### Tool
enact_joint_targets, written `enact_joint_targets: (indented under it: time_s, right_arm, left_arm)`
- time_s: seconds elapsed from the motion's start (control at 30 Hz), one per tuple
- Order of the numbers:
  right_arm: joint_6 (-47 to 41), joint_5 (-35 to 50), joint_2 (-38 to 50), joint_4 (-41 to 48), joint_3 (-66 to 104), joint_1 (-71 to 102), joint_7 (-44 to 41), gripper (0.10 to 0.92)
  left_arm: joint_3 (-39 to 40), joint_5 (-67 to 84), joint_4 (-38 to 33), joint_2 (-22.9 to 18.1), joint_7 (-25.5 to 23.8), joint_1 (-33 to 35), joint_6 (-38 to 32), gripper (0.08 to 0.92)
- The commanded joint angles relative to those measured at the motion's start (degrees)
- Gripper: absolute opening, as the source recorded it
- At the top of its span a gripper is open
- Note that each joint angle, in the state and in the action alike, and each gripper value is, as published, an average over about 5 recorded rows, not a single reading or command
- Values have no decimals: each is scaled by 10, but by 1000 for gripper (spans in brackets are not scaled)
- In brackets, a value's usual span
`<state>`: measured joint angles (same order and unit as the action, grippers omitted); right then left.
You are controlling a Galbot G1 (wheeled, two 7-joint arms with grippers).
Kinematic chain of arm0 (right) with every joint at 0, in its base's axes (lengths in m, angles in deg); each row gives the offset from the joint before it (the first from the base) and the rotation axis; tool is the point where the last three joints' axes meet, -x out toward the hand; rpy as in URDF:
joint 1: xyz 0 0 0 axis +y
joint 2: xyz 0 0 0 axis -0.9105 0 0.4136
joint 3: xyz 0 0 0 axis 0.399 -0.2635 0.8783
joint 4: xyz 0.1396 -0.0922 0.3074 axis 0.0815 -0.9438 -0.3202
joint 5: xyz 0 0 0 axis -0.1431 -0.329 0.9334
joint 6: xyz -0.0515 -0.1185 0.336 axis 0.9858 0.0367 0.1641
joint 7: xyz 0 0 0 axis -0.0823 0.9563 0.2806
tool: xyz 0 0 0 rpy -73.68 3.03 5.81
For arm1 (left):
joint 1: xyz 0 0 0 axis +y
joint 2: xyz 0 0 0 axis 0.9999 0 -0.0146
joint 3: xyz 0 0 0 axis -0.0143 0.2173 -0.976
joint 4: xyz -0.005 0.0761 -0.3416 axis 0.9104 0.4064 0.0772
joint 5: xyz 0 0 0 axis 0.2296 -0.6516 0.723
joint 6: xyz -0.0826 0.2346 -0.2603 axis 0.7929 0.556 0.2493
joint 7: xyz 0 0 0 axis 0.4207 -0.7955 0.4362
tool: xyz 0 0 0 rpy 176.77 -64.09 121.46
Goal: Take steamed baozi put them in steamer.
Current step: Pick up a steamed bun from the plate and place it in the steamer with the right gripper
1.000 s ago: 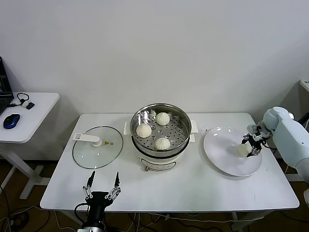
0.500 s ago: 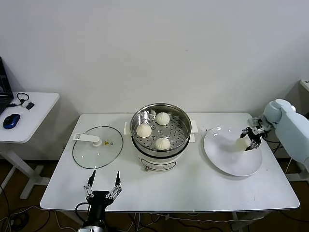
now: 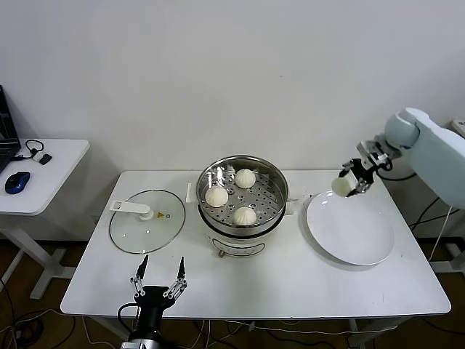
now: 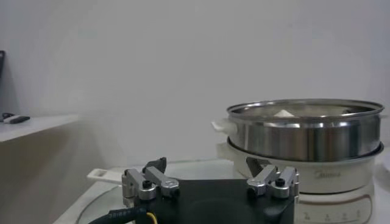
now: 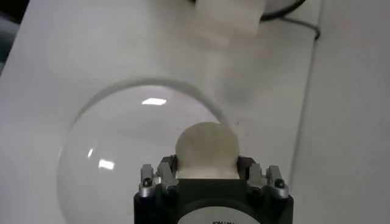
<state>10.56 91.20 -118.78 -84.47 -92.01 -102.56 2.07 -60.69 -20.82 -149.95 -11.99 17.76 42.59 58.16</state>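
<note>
1. Above the flat white plate (image 3: 350, 231), my right jaws (image 3: 349, 181) clamp the last small round white bun (image 3: 341, 187); three buns (image 3: 216, 196) sit in the shiny steel steamer (image 3: 243, 193).
2. I should carry it level, over the rim, lower onto bare tray, then release.
3. My wrist view shows the bun (image 5: 206, 148) pinched squarely; the head view shows my left jaws (image 3: 158, 285) apart, parked at the white desk (image 3: 290, 280) edge.

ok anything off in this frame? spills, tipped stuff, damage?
Nothing stands out. Three baozi sit in the steamer, the lid lies flat beside it, the plate is bare, and the right gripper holds the fourth bun above it.
</note>
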Motion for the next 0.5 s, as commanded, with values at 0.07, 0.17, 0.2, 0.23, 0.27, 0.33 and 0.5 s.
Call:
enact_joint_targets:
  time_s: [0.07, 0.17, 0.2, 0.23, 0.27, 0.33, 0.5]
  right_arm:
    - [-111, 289, -49, -69, -253, -233, 2, 636]
    - [-125, 315, -75, -69, -280, -253, 5, 636]
    - [-130, 320, -84, -69, -286, -256, 6, 637]
    - [-134, 323, -91, -70, -290, -257, 7, 637]
    - [-138, 327, -98, -71, -292, -257, 9, 638]
    - [-149, 337, -113, -74, -296, -256, 14, 641]
    - [-164, 345, -150, -79, -300, -240, 23, 639]
  left_arm:
    - [5, -2, -1, 1, -1, -1, 0, 823]
    - [6, -3, -3, 0, 0, -1, 0, 823]
    - [6, -2, -3, 1, 0, 0, 0, 823]
    - [6, -2, -4, 1, -1, 1, -1, 823]
    - [6, -2, -4, 1, -1, 2, -1, 823]
    - [7, -2, -5, 1, -1, 4, -2, 823]
    - [7, -1, -9, 2, -2, 5, -3, 823]
